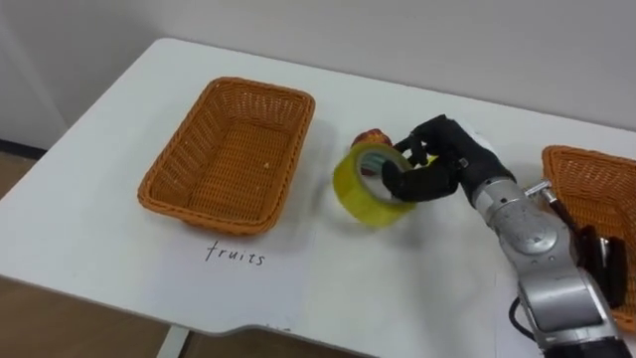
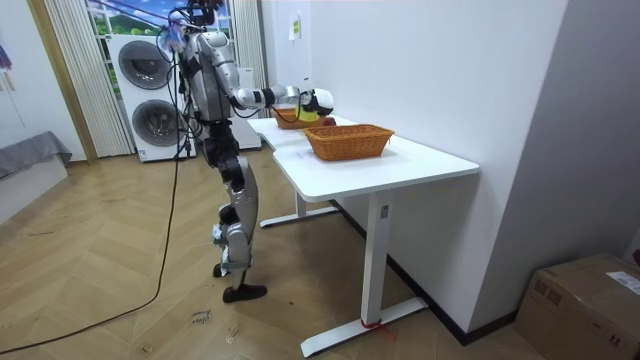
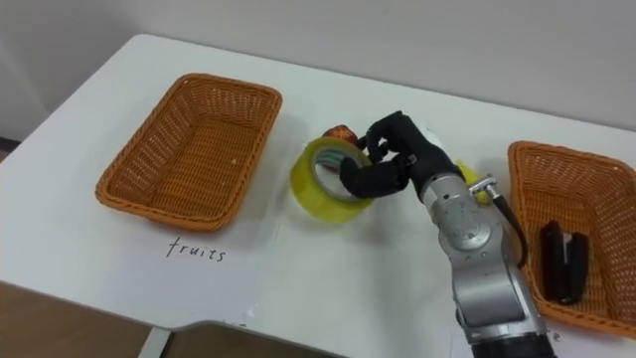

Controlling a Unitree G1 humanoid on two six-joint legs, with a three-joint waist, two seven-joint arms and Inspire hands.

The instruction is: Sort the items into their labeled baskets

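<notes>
While the robot stands at the long side of the white rectangular table [image 1: 397, 288], its right arm reaches forward over the top.

Nearest: the handwritten word "fruits" [image 1: 236, 255] on the tabletop, just in front of the oblong orange-brown wicker basket [image 1: 234, 149] on the robot's left. Nothing of note is inside it.

Mid-table: the black right hand [image 1: 447, 154] is closed on the yellow roll of adhesive tape [image 1: 355, 191]. The thumb is hooked through the core and the fingers are curled over the top rim. The roll is tipped on edge, its opening facing up and toward the hand. I cannot tell whether its lower edge touches the table.

Key relation: the tape is an office supply, and the second wicker basket [image 3: 586, 194] lies to the robot's right of the hand, close beside the forearm. The fruit basket lies on the opposite side of the roll. Judgement: the carry goes rightward, a short sweep for this arm.

Farther back: a small red round fruit [image 1: 370, 136] sits just behind the roll. A yellow scrap [image 3: 484, 191] shows behind the wrist, but I cannot identify it.

Counts: two baskets, one tape roll, one red fruit, and one black stapler [image 3: 561, 261] already in the right basket.
</notes>
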